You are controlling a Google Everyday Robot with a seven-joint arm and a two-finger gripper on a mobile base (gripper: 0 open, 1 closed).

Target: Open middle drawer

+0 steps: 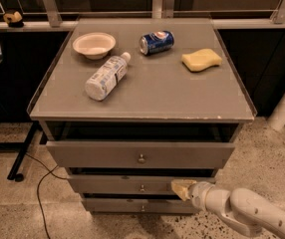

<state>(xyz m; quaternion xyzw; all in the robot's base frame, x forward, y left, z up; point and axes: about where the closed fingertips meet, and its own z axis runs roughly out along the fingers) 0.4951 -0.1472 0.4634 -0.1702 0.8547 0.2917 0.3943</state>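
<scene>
The grey cabinet has three drawer fronts stacked under its top. The middle drawer [117, 184] is a wide grey front with a small round knob [142, 187], between the larger top drawer [97, 155] and the narrow bottom drawer [112, 205]. My gripper [181, 188], with tan tips on a white arm, comes in from the lower right. It sits against the right part of the middle drawer's front, to the right of the knob. The middle drawer front looks nearly closed.
On the cabinet top [162, 93] lie a white bowl [93, 45], a plastic bottle on its side [106, 76], a blue can on its side [156, 42] and a yellow sponge [201, 59]. A cable [40, 183] runs over the floor at the left.
</scene>
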